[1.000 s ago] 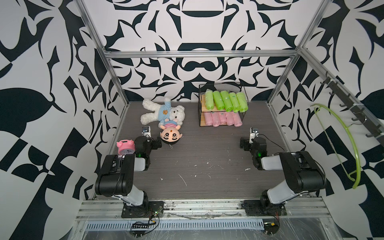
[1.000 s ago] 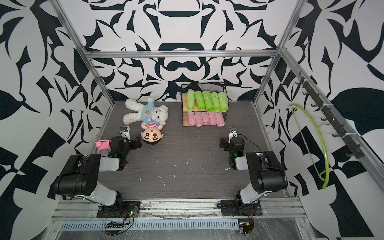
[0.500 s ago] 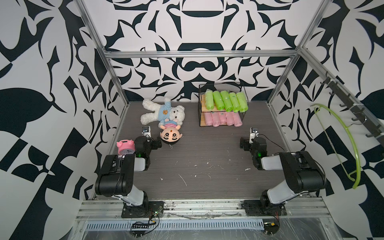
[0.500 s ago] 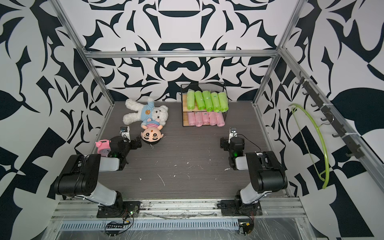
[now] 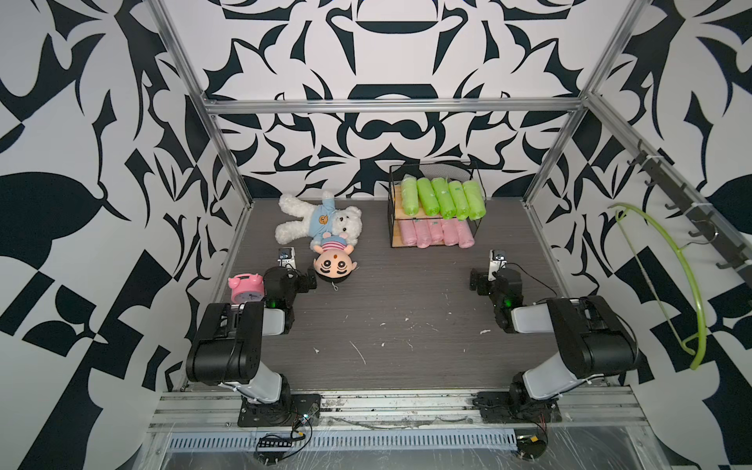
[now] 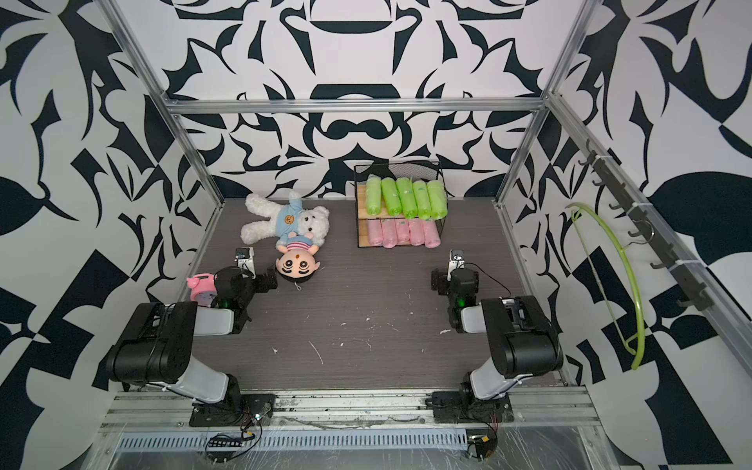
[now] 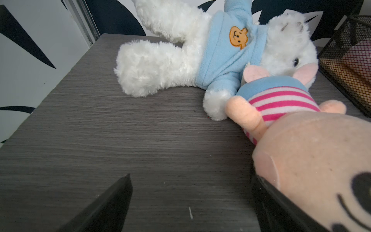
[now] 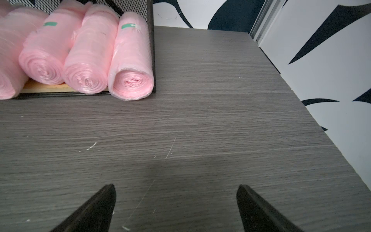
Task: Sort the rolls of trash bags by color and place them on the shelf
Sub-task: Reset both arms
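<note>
Nothing has shifted over the last second; both arms rest low on the grey table (image 5: 386,293). At far left stands a pink alarm clock (image 5: 244,287). Beside it, the left gripper (image 7: 190,178) has its fingers spread wide and empty, a plush doll (image 5: 334,266) just beside one finger, a white teddy bear (image 5: 315,221) behind. Further right, the shelf (image 5: 431,170) stands at the back wall: five green rolls (image 5: 442,199) lie on its upper board, five pink rolls (image 5: 441,232) on its lower. The right gripper (image 8: 176,186), fingers likewise spread, holds nothing. A green hanger (image 5: 687,276) hangs at far right.
</note>
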Controlling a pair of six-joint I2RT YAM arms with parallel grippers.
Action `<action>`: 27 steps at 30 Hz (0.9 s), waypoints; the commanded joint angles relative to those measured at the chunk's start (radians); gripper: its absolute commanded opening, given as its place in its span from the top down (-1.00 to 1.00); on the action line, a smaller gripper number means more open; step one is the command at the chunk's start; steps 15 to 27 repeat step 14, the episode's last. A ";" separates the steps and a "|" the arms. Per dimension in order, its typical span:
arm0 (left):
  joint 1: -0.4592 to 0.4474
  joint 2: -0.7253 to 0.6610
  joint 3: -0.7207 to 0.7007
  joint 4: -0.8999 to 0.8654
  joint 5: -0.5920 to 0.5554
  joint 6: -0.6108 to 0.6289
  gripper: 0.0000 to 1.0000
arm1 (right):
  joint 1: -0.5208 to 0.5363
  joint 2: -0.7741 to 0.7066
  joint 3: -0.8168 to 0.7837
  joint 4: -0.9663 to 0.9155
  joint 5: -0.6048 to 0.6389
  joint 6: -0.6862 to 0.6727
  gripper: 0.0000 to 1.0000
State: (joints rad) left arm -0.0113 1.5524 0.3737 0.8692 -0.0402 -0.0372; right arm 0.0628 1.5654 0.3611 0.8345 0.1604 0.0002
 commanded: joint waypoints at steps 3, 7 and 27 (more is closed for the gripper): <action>0.004 -0.009 0.018 -0.011 0.011 -0.007 -1.00 | -0.001 -0.019 0.009 0.027 -0.003 0.009 -1.00; 0.004 -0.005 0.018 -0.012 0.013 -0.006 -1.00 | -0.001 -0.019 0.009 0.026 -0.002 0.009 -1.00; 0.004 -0.005 0.019 -0.014 0.014 -0.006 -1.00 | -0.001 -0.018 0.009 0.026 -0.002 0.008 -1.00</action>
